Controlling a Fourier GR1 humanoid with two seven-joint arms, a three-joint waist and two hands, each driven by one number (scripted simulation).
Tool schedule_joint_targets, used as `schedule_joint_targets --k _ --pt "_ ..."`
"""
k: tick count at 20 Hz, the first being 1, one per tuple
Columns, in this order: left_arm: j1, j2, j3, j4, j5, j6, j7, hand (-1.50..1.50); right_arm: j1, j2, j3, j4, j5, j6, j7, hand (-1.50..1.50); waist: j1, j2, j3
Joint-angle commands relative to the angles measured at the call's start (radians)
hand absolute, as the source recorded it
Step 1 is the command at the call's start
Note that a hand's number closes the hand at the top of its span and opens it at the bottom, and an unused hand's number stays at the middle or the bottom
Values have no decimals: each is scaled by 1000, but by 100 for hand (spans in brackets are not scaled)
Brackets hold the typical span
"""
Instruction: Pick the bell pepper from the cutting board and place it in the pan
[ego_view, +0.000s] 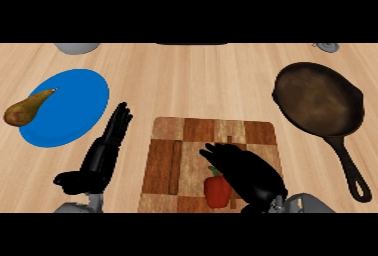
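Note:
A red bell pepper (216, 191) with a green stem lies on the near part of the checkered wooden cutting board (184, 131). My right hand (247, 172) hovers over the board just right of the pepper, fingers stretched forward and covering part of it, not curled round it. The dark cast-iron pan (319, 100) rests at the right, its long handle (353, 172) pointing toward me. My left hand (103, 152) rests open left of the board, fingers straight and pointing away.
A blue plate (70, 105) sits at the far left, with a brown pear (23, 110) on its left rim. A grey object (76, 47) is at the top left edge and a small grey one (327, 46) at the top right.

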Motion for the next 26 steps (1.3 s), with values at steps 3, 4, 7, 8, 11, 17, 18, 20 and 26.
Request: schedule_joint_targets --k 3,4,7,8,11,17,18,20,26 --pt "-12 -17 50 33 2 -39 -16 0 81 92 -24 29 130 8 -14 -150 -4 0 0" --pt "-4 -49 -3 -33 -49 25 47 0 84 101 -11 121 157 -40 -93 -150 -2 0 0" --pt "-11 -8 60 -5 -28 -40 28 0 60 102 -138 4 84 116 -31 -150 -4 0 0" --pt "36 -77 -32 -58 -82 23 50 0 80 104 -107 122 155 25 -155 -150 -1 0 0" --pt "-13 -45 67 50 -35 -53 -25 0 109 185 -96 117 214 21 -119 -150 -4 0 0" --pt "66 -55 17 -127 -91 -31 78 0 92 222 -147 235 278 54 -177 -150 0 0 0" --pt "-2 -43 92 -1 -24 -92 10 0 111 227 -128 290 308 -2 -234 -150 -2 1 0" --pt "11 -37 97 0 -41 -99 1 0 83 254 -155 351 333 0 -252 -150 -1 1 0" --pt "-17 -46 94 15 -45 -98 31 0 53 261 -34 400 426 14 -311 150 0 1 0"
